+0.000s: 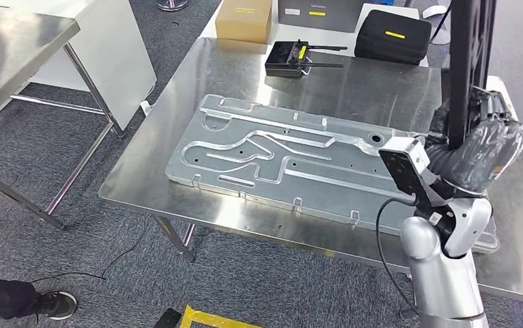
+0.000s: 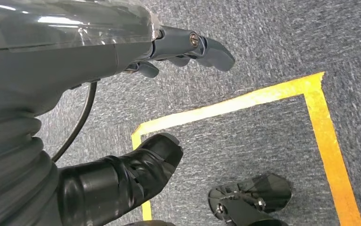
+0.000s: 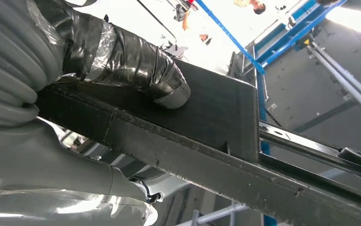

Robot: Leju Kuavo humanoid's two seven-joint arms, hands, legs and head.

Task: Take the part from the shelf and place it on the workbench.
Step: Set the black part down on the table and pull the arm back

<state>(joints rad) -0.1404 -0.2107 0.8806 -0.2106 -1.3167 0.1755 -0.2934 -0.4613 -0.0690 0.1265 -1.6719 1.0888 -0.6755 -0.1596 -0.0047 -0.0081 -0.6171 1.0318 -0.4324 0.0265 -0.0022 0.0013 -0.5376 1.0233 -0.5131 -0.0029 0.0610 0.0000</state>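
Matt black part (image 3: 225,117); shiny brushed-metal workbench (image 1: 395,89); rough carpet (image 1: 54,184).

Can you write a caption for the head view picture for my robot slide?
Robot's right hand holds a black part upright above the steel workbench.

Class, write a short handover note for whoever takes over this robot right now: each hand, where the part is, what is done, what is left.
Right hand: grips the black part, held upright over the workbench, thumb pressed on it.
Left hand: holds nothing, hanging over the carpet.
Done: part picked up and carried to the workbench.
Left: lay it down, perhaps beside the aluminium plate, and let go.
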